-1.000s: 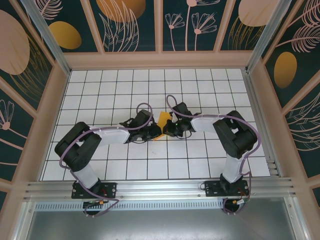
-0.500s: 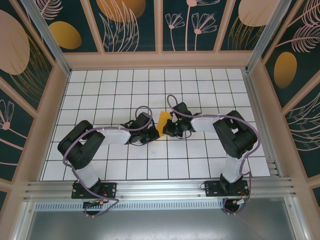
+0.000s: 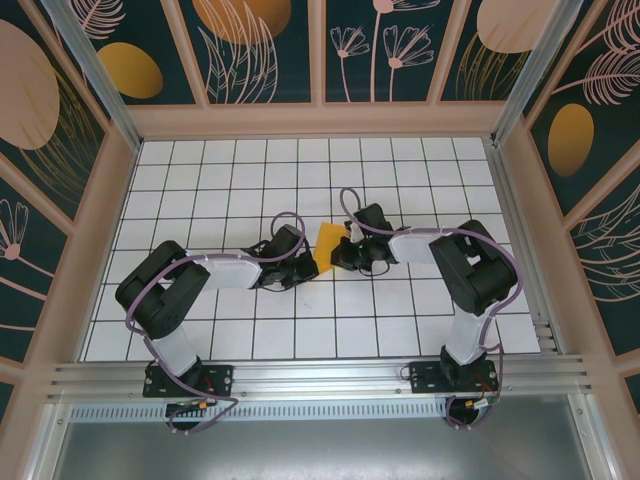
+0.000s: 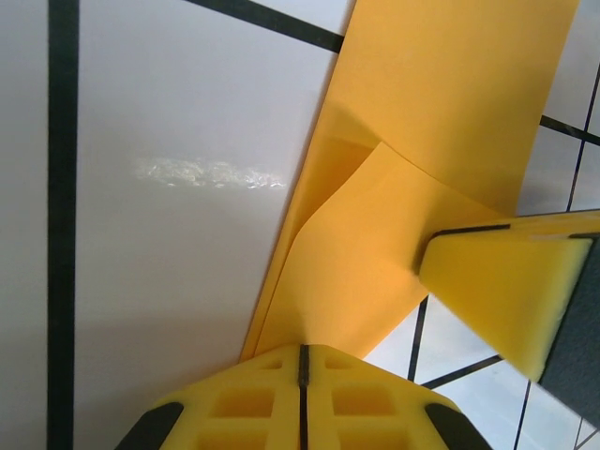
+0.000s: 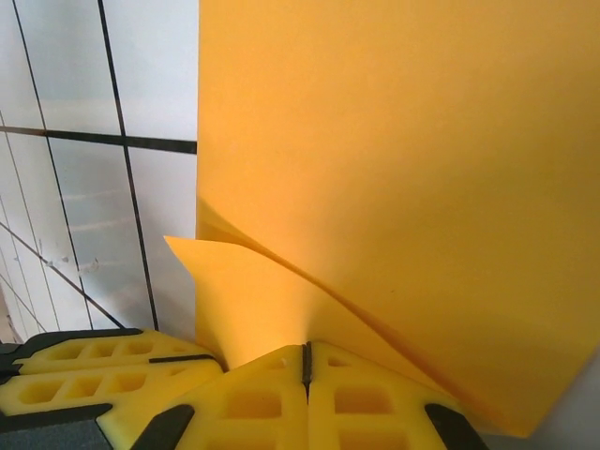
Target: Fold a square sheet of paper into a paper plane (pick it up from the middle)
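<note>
The orange-yellow sheet of paper [image 3: 327, 243] is folded into layers and sits small in the middle of the grid floor, between both grippers. My left gripper [image 3: 309, 262] is shut on its left edge, and in the left wrist view the paper [image 4: 403, 169] fans out from the closed jaws [image 4: 303, 352]. My right gripper [image 3: 339, 257] is shut on the right edge, where the paper [image 5: 403, 159] rises from the closed jaws [image 5: 306, 349] with one flap lifted. Whether it has a paper plane's shape I cannot tell.
The white grid floor [image 3: 250, 180] lies open around the arms, boxed in by wooden rails and painted walls [image 3: 320, 120]. The right gripper's fingers [image 4: 511, 291] sit close beside the left jaws; the left gripper's fingers [image 5: 94, 370] show at the right wrist view's lower left.
The left gripper has barely moved and its jaws have closed a little further on the edge. The right gripper has shifted slightly right.
</note>
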`<control>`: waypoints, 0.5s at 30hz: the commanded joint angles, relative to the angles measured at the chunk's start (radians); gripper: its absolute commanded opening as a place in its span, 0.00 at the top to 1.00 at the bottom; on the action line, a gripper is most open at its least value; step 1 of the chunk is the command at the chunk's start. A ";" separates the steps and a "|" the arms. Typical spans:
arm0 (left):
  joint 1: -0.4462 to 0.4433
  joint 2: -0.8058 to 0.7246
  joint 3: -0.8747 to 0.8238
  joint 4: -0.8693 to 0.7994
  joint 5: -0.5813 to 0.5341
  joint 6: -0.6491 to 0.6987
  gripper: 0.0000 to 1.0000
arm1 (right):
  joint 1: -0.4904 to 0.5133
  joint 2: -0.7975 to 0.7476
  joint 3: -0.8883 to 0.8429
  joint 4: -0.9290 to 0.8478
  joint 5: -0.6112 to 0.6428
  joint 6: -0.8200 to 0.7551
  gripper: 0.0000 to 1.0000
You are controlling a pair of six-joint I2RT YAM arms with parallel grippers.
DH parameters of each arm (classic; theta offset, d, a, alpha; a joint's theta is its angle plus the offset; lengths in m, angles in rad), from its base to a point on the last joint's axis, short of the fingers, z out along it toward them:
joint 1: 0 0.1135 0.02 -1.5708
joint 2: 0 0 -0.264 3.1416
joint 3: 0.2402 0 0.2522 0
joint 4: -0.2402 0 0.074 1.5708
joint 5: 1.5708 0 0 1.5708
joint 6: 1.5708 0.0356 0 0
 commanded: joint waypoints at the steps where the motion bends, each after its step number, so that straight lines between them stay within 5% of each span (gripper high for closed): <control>1: 0.006 0.053 -0.032 -0.117 -0.044 -0.002 0.91 | -0.061 -0.020 -0.026 0.016 0.002 -0.073 1.00; 9: 0.006 0.045 -0.018 -0.114 -0.036 0.012 0.91 | -0.128 -0.079 -0.035 0.002 0.029 -0.114 0.98; 15: 0.006 -0.024 0.027 -0.050 -0.007 0.043 0.85 | -0.128 -0.204 -0.060 -0.006 0.046 -0.060 0.86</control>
